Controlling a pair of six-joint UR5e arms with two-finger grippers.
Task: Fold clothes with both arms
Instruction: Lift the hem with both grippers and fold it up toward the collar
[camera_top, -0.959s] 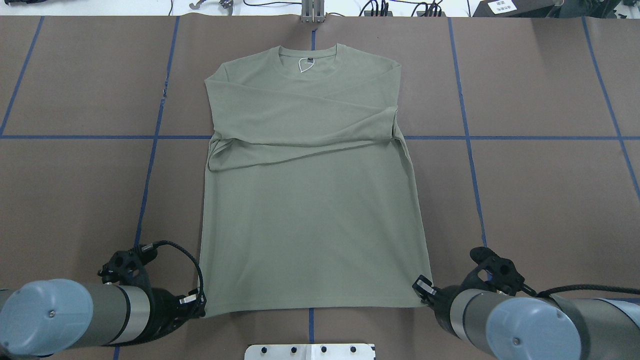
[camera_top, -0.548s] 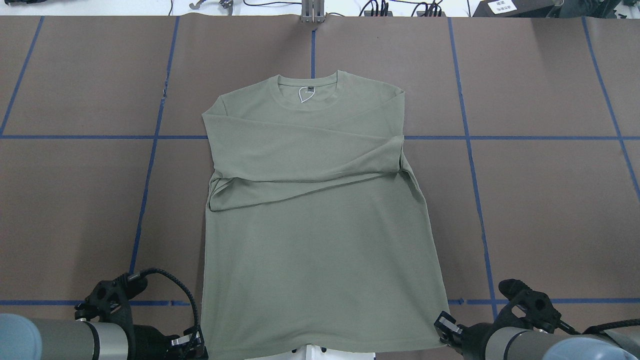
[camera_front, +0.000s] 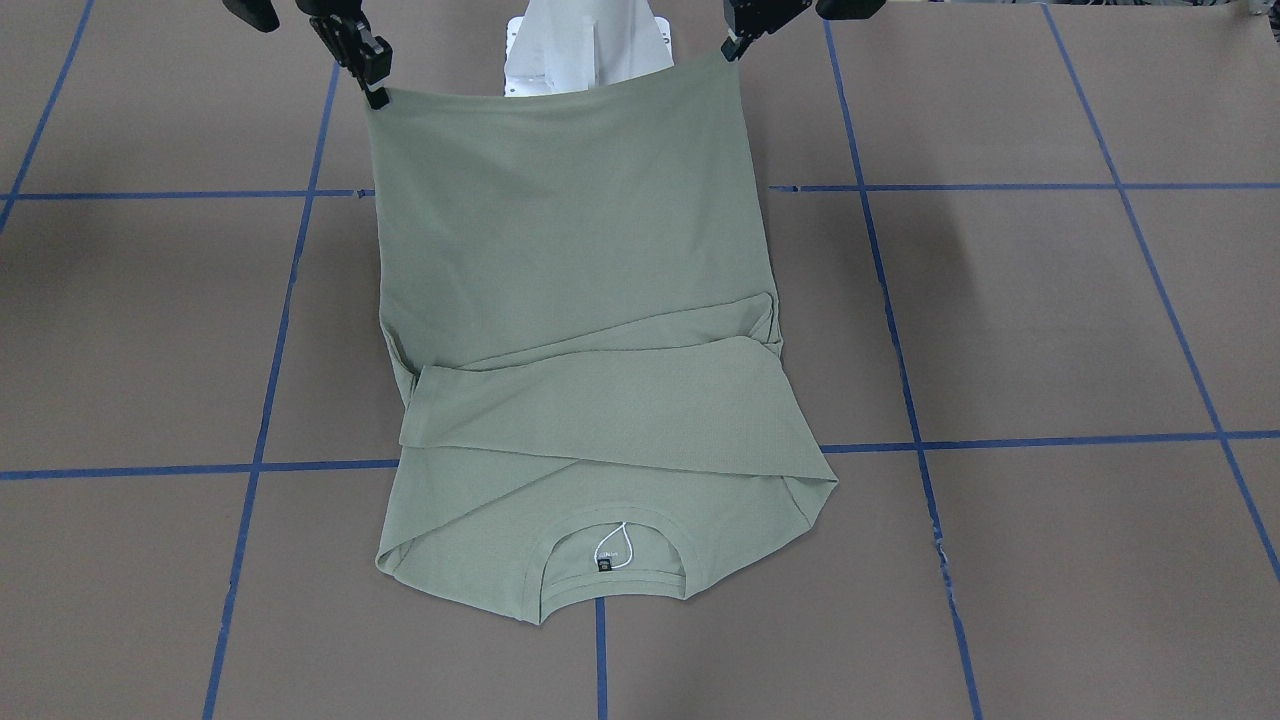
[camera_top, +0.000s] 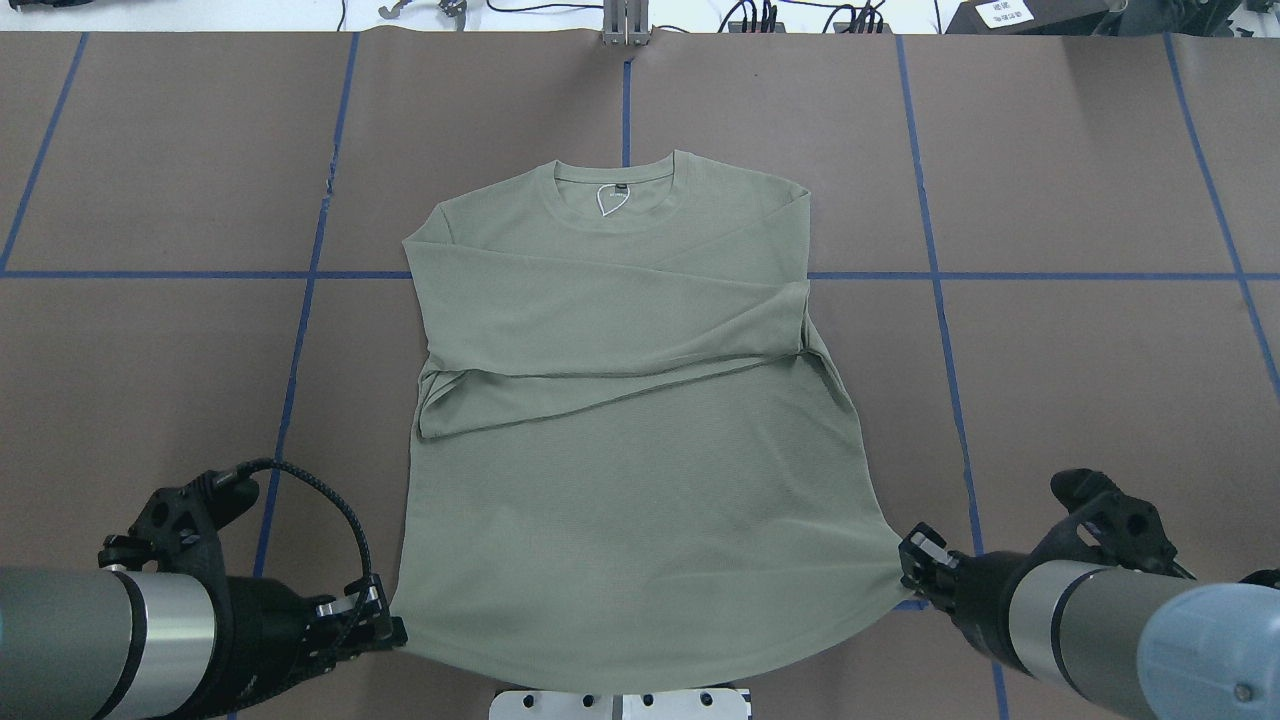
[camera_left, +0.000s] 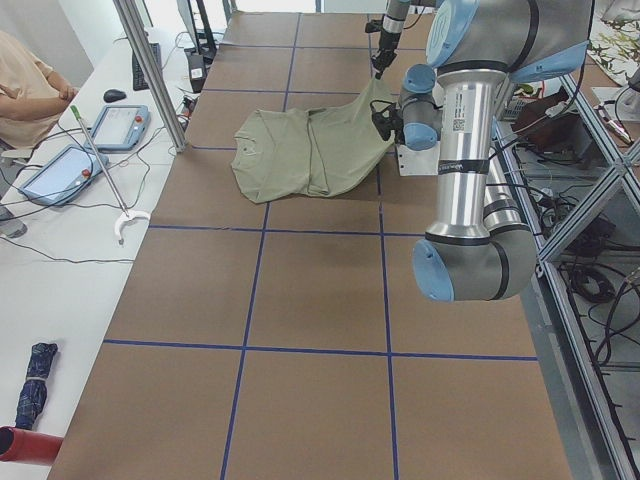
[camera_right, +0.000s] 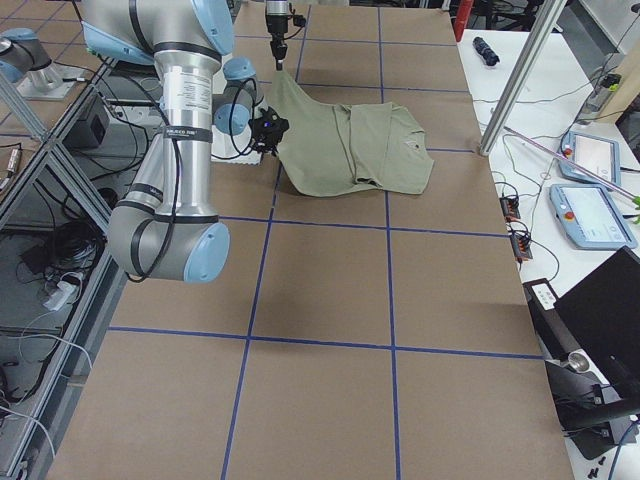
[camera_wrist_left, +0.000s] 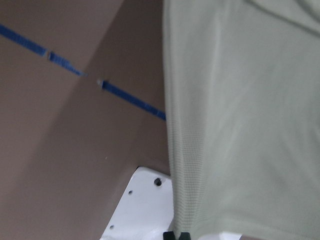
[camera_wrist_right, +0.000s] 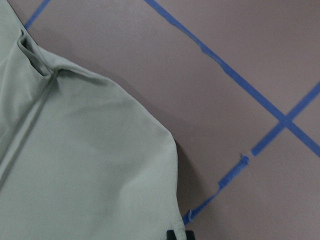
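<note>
Sleeves (camera_top: 600, 320) are folded in. The left gripper (camera_top: 385, 627) and right gripper (camera_top: 912, 563) pinch near corners of the shirt (camera_top: 630, 470); big fold not done.

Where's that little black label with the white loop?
In the overhead view the neck label sits inside the collar at the far end of the shirt, by the centre blue line, opposite the hem held by the left pincer and right pincer.

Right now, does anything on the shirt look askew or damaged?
No damage shows. The left tool and right tool pinch the hem corners of the shirt. The folded sleeve crosses the chest at a slant, nearer the hem on the robot's left.
</note>
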